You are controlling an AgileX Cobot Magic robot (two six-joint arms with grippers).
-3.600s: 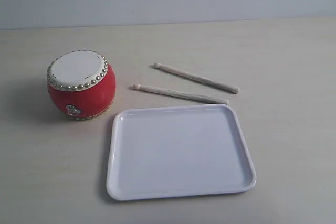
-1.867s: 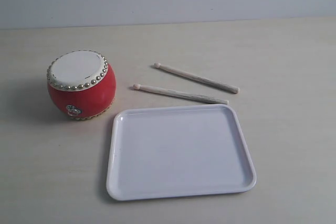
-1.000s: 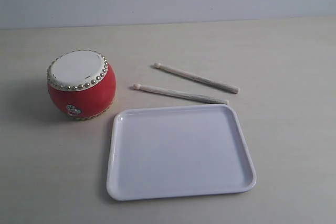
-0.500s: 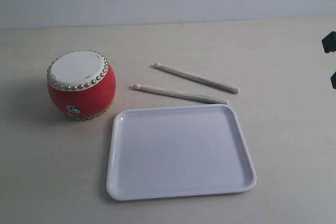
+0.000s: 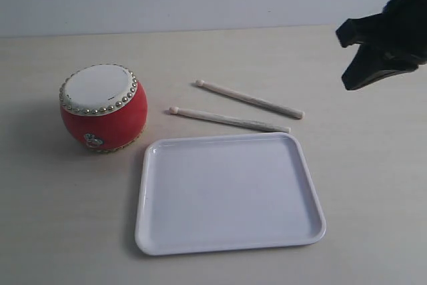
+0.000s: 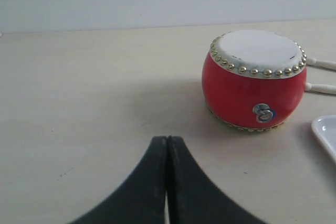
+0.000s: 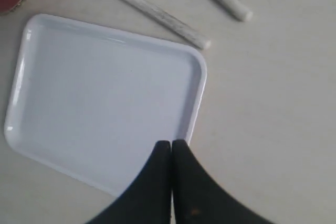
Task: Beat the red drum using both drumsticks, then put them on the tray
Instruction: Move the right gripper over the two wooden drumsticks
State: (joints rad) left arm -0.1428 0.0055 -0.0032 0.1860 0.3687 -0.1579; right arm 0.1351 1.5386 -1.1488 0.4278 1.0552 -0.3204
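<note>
The red drum (image 5: 103,108) stands upright at the left of the table, with nothing touching its off-white skin. Two drumsticks, the far one (image 5: 248,99) and the near one (image 5: 229,119), lie side by side on the table to the right of the drum, behind the white tray (image 5: 227,191), which holds nothing. My right arm (image 5: 383,38) hangs above the table at the far right, apart from the sticks. In its wrist view the right gripper (image 7: 171,142) is shut and empty over the tray's edge (image 7: 197,93). The left gripper (image 6: 167,138) is shut and empty, short of the drum (image 6: 254,80).
A pale wall runs behind the light wooden table (image 5: 347,165). The rounded tips of both sticks (image 6: 321,76) peek out behind the drum in the left wrist view, and a corner of the tray (image 6: 325,129) shows at its edge.
My right arm has come into the exterior view from the right edge and moved further in and up. Drum, sticks and tray have not moved.
</note>
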